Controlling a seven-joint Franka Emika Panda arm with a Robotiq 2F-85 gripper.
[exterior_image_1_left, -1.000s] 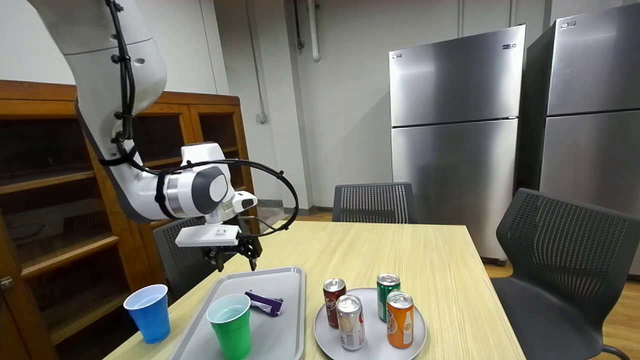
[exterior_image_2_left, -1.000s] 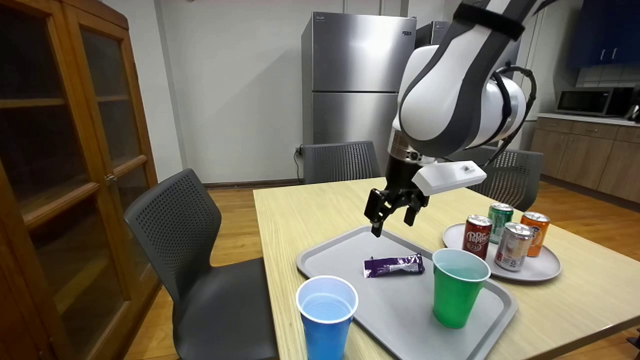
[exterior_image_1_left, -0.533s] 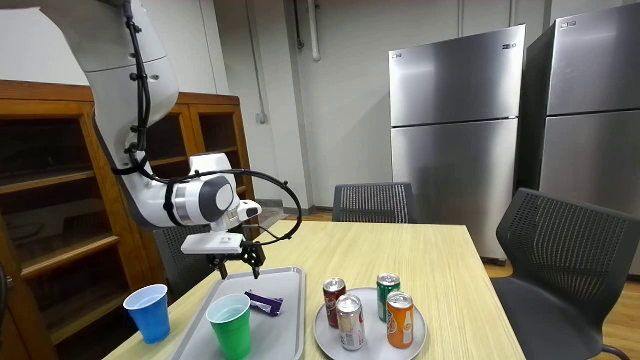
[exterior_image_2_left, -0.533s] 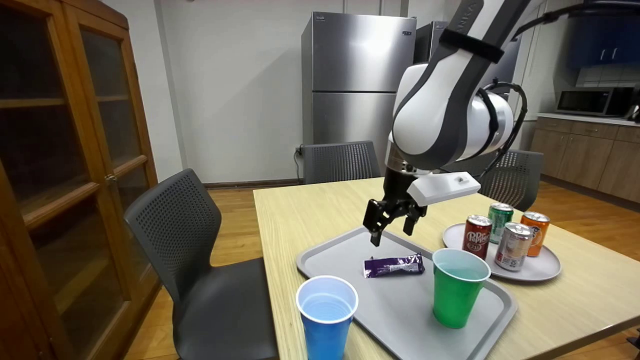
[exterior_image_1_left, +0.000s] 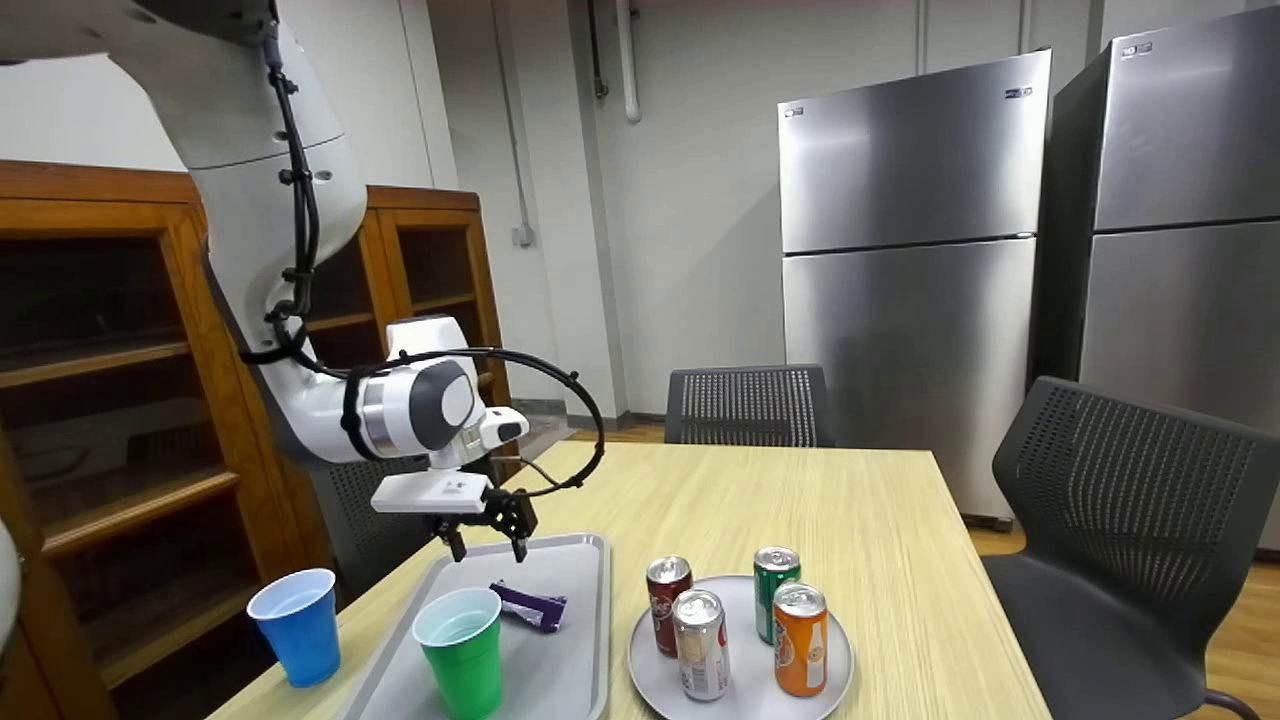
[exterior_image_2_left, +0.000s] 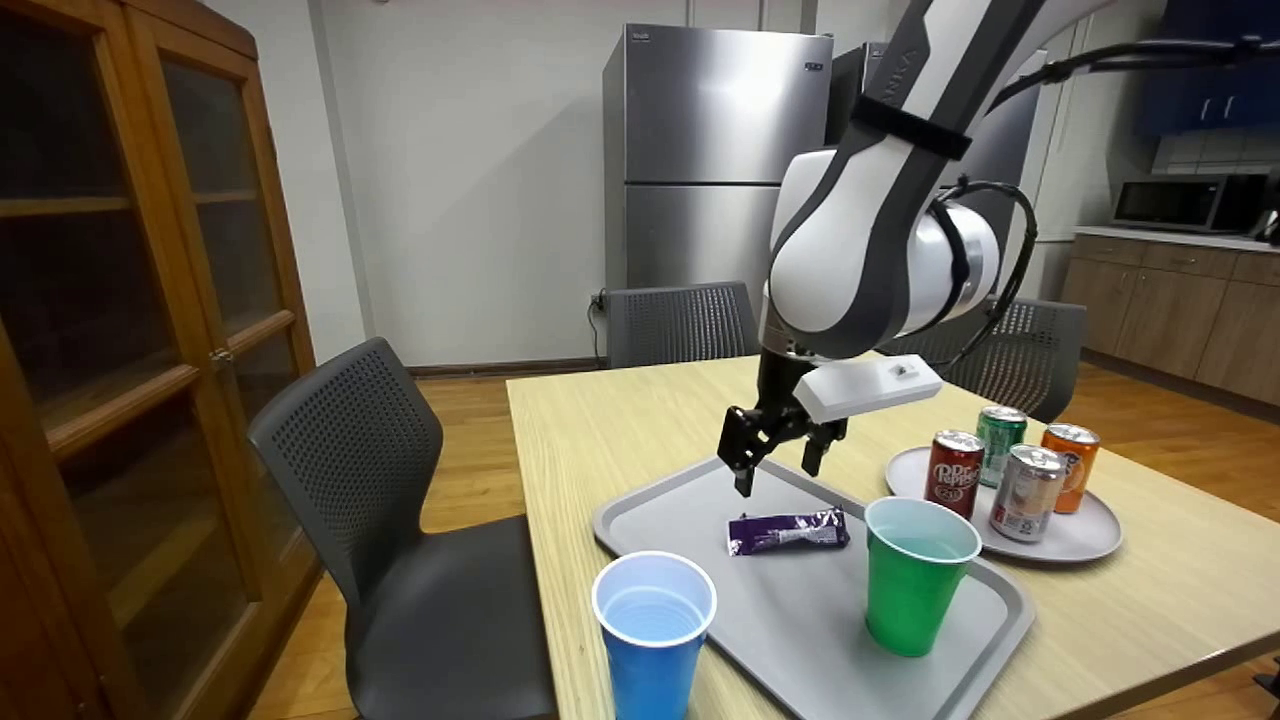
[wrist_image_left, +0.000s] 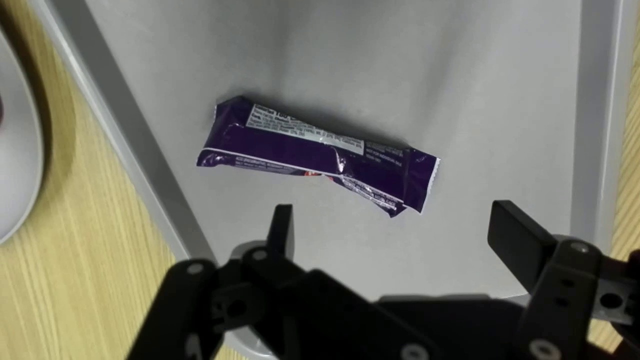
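Observation:
My gripper (wrist_image_left: 392, 225) hangs open above the grey tray (exterior_image_2_left: 780, 620), with nothing between its fingers. Nearest to it is a purple wrapped bar (wrist_image_left: 315, 150), lying flat on the tray and apart from the jaws. In the wrist view the bar sits just beyond the fingertips, slanting slightly down to the right. Both exterior views show the gripper (exterior_image_1_left: 489, 552) raised over the tray, near the bar (exterior_image_2_left: 788, 531). A green cup (exterior_image_2_left: 910, 590) stands upright on the same tray.
A blue cup (exterior_image_1_left: 303, 635) stands on the table beside the tray. Across from it a round grey plate (exterior_image_1_left: 740, 690) bears several cans, among them an orange can (exterior_image_1_left: 800, 640) and a dark red can (exterior_image_2_left: 953, 474). Chairs and a wooden cabinet (exterior_image_2_left: 130, 380) surround the table.
The arm has come down, bringing the gripper lower over the tray and a little closer to the bar. Its jaws have stayed open; bar, cups and cans have not moved.

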